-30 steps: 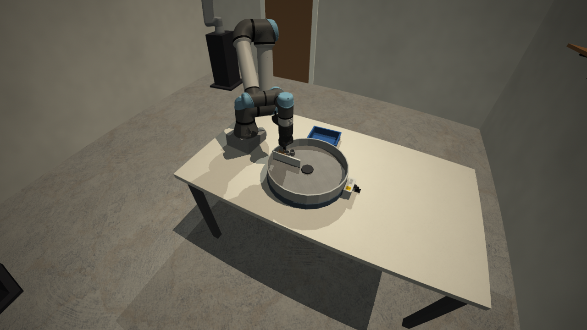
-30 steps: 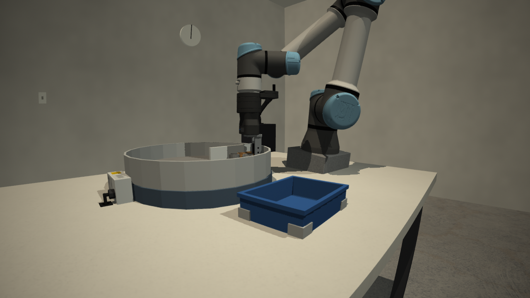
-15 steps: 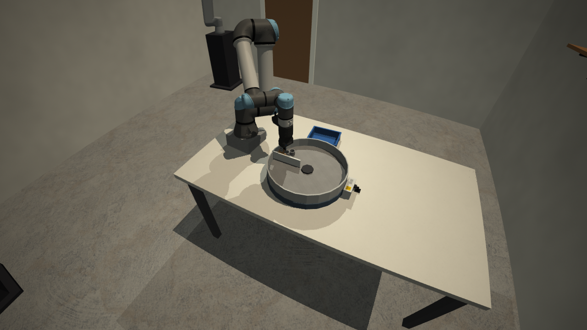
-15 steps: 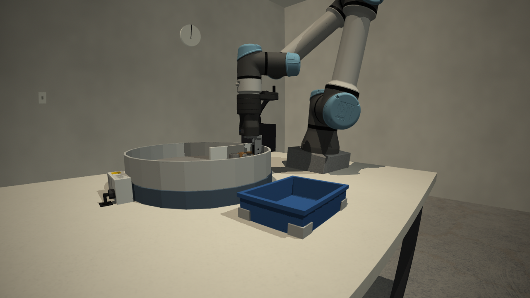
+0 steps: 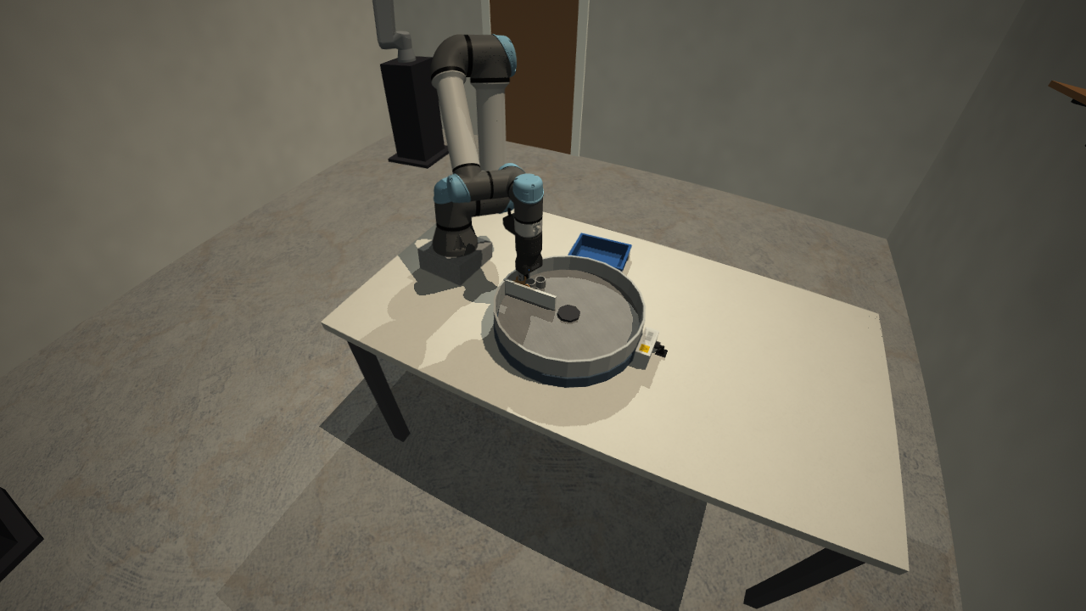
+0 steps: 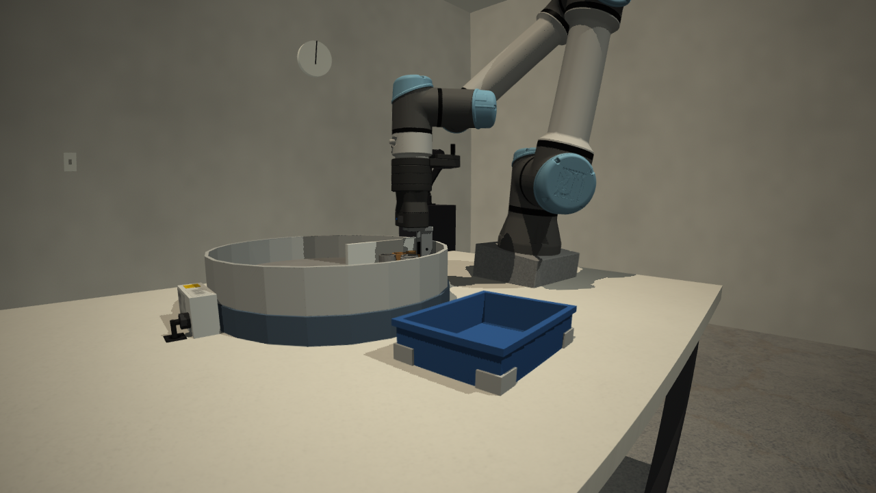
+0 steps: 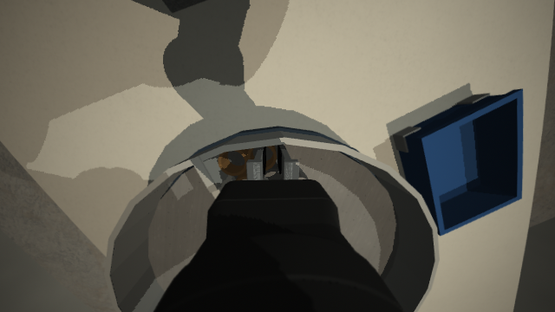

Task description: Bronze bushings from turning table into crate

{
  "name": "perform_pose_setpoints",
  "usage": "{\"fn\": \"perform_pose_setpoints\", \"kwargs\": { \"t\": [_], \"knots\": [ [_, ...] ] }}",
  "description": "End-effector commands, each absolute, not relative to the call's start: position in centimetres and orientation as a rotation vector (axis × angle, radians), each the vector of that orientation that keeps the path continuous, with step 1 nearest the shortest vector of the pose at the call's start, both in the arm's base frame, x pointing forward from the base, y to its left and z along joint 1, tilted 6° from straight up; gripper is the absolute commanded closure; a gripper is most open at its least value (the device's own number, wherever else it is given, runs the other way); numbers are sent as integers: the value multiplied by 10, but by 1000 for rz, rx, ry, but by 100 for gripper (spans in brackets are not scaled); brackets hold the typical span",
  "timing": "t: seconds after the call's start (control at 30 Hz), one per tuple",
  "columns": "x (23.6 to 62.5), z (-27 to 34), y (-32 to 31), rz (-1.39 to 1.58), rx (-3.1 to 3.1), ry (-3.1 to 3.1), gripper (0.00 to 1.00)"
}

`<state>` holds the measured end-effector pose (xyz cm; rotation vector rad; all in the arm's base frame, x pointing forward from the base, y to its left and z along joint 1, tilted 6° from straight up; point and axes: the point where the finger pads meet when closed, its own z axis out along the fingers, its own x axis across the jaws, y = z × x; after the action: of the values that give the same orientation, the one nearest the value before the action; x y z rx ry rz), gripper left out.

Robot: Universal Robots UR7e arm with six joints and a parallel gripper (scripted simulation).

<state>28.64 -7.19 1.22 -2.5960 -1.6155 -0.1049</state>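
The turning table (image 5: 614, 285) (image 6: 324, 281) (image 7: 408, 204) is a round grey tub with a low wall. Bushings bunch at its back edge behind a white fence (image 5: 529, 294) (image 6: 361, 251). In the wrist view a bronze bushing (image 7: 230, 164) lies just left of the fingers, and another bronze piece shows between them. In the top view two grey steel bushings (image 5: 540, 282) stand beside them. My gripper (image 5: 525, 273) (image 6: 423, 247) (image 7: 271, 154) points straight down inside the tub among the bushings, its fingers partly apart, not clamped on anything. The blue crate (image 5: 600, 250) (image 6: 490, 352) (image 7: 451, 156) is empty.
A dark hub (image 5: 568, 312) sits at the tub's centre. A small white control box (image 5: 646, 348) (image 6: 198, 306) is fixed to the tub's side. The arm's base (image 5: 453, 261) (image 6: 526, 263) stands on the table behind the tub. The crate lies close beside the tub wall.
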Motion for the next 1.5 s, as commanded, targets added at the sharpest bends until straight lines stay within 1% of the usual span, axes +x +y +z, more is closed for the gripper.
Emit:
{"fn": "perform_pose_setpoints", "kwargs": {
  "t": [0.0, 1.13, 1.17, 1.47],
  "knots": [
    [287, 12, -72, -106, -2597, -1616, 60],
    [287, 3, -71, -105, -2597, -1616, 60],
    [287, 3, -71, -105, -2597, -1616, 100],
    [287, 3, -71, -105, -2597, -1616, 100]
  ]
}}
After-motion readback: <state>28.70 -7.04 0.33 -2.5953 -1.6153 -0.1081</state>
